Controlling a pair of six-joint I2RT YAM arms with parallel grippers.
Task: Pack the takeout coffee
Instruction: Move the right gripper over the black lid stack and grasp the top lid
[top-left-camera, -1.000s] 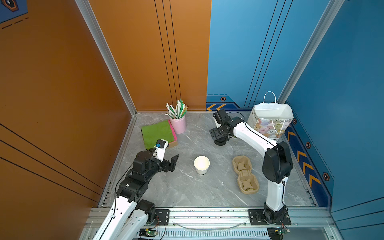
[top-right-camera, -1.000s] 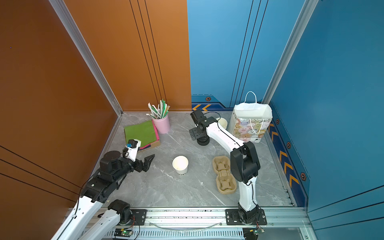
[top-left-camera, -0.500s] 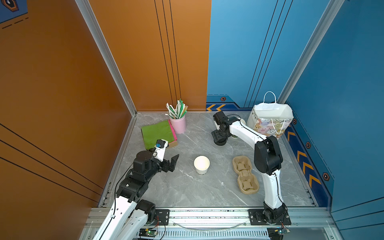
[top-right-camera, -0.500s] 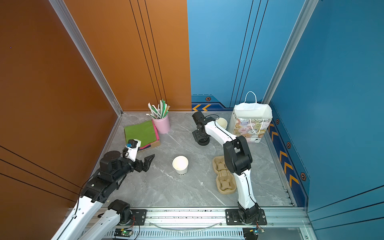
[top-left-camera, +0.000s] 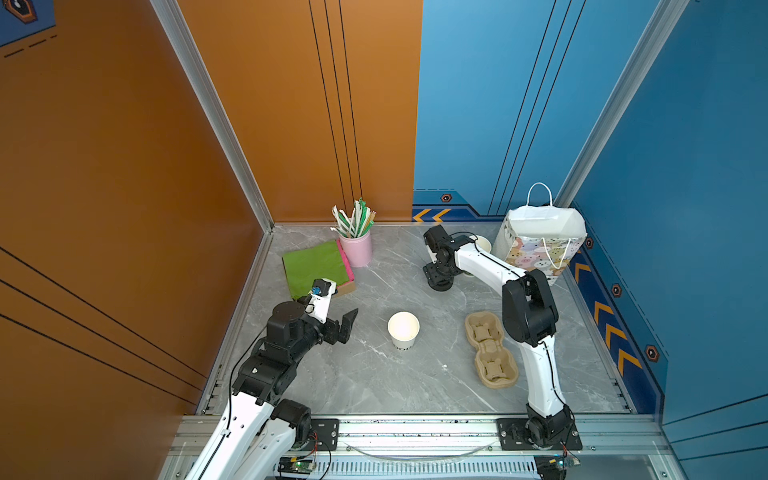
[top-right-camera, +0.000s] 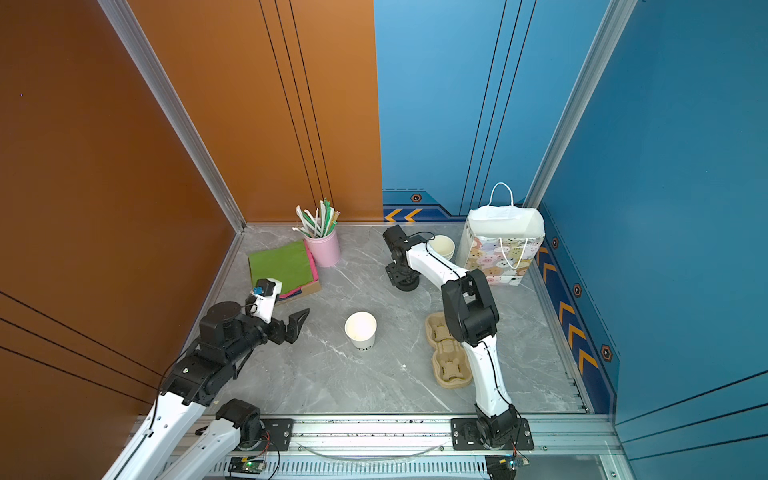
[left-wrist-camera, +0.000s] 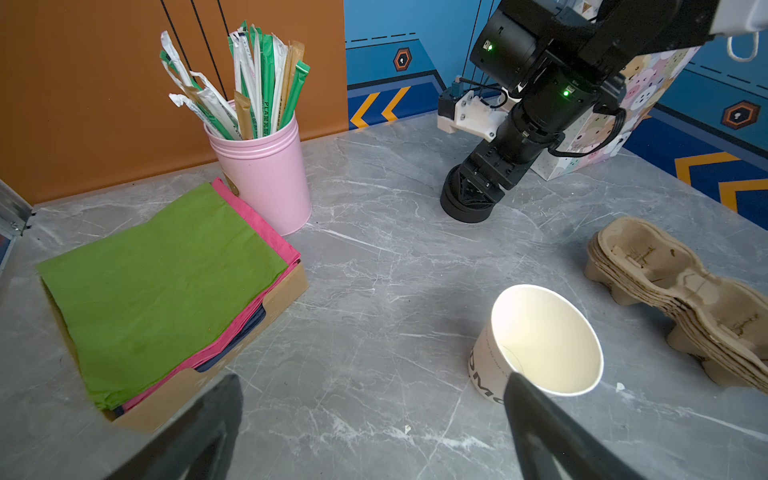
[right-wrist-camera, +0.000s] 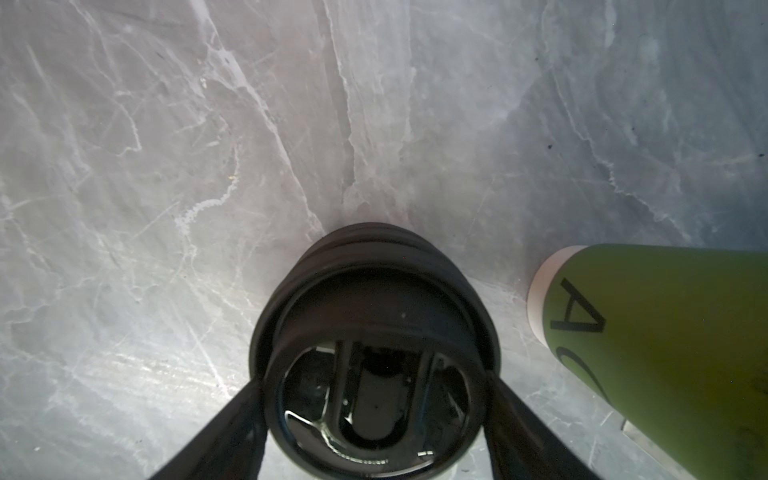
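My left gripper (top-left-camera: 348, 326) hangs low over the table with its 2 fingers spread wide, holding nothing, pointed toward the takeout coffee (top-left-camera: 403, 330). Behind it lie the green napkins (top-left-camera: 316, 266) and the pink straw pot (top-left-camera: 357, 249). The takeout coffee stands upright near the middle of the table, well apart from both grippers. It has no lid on, and the left wrist view looks straight into its bare white inside.

Further right, toward the back, my right gripper (right-wrist-camera: 374, 381) points down over the stack of black lids (right-wrist-camera: 374, 286), 1 finger on each side of the top lid's rim. I cannot tell whether they pinch it or only flank it. I judge this to be the step in hand: take 1 lid. To do it well I should squeeze only the top rim, keep the fingers level and centred, and lift straight up. Too deep a grip would likely bring 2. The green cup (right-wrist-camera: 665, 332) just beside must not be knocked. Right of the coffee wait the pulp carrier (top-left-camera: 490, 353) and the paper bag (top-left-camera: 540, 245).
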